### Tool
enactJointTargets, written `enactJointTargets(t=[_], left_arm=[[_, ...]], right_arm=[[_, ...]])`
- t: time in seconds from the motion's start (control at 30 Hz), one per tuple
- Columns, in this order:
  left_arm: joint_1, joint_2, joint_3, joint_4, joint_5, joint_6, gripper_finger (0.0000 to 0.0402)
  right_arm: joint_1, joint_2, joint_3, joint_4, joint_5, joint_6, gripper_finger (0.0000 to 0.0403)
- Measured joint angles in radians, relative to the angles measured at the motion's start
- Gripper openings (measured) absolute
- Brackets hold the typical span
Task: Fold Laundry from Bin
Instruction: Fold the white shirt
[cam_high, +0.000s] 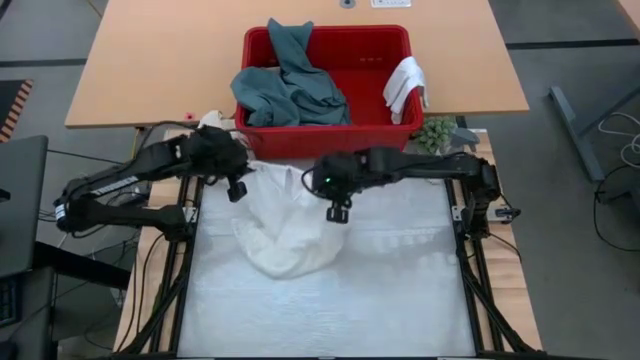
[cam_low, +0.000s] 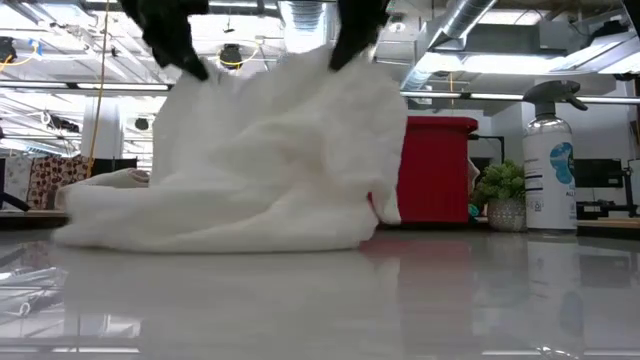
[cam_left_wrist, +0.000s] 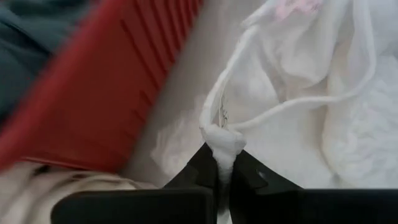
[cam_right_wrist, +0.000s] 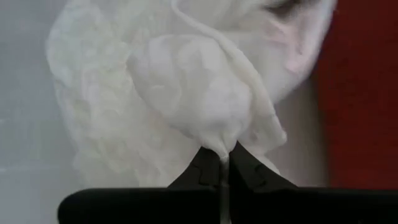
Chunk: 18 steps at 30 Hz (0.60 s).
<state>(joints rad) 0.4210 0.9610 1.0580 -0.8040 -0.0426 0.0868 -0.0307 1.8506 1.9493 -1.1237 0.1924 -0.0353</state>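
Observation:
A white textured towel (cam_high: 290, 225) is partly raised over the white table surface, just in front of the red bin (cam_high: 325, 90). My left gripper (cam_high: 236, 190) is shut on the towel's upper left part and my right gripper (cam_high: 338, 212) is shut on its upper right part. The towel's lower part (cam_low: 220, 225) lies heaped on the table. Inside the bin lies a teal-green garment (cam_high: 290, 85), and a small white cloth (cam_high: 405, 85) hangs over the bin's right rim. My left gripper pinches a bunched corner of the towel's edge (cam_left_wrist: 222, 142) between its two fingers, slanting down from the table's left. The cloth hangs below it. My right gripper pinches a gathered fold of the towel (cam_right_wrist: 221, 146) between its two fingers, slanting down from the right. The towel hangs from it, its lower part on the table.
The bin stands on a wooden table past the work surface's far edge. A small potted plant (cam_high: 437, 133) and a spray bottle (cam_low: 550, 165) stand at the far right. A cream cloth (cam_high: 212, 120) lies by the bin's left near corner. Free room lies toward the near edge.

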Motion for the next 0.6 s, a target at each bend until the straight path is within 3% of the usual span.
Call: enactJointTargets(t=[0.3, 0.47, 0.6], left_arm=[[0.000, -0.008, 0.172, 0.003, -0.074, 0.050, 0.0000], [0.000, 0.022, 0.267, 0.002, -0.101, 0.059, 0.0000], [-0.011, 0.049, 0.361, -0.022, -0.044, -0.014, 0.0000]], right_arm=[[-0.004, -0.082, 0.191, -0.321, 0.358, 0.035, 0.0027], [-0.011, -0.186, 0.197, -0.331, 0.428, 0.100, 0.0027], [0.021, -0.265, 0.197, -0.296, 0.419, 0.162, 0.0027]])
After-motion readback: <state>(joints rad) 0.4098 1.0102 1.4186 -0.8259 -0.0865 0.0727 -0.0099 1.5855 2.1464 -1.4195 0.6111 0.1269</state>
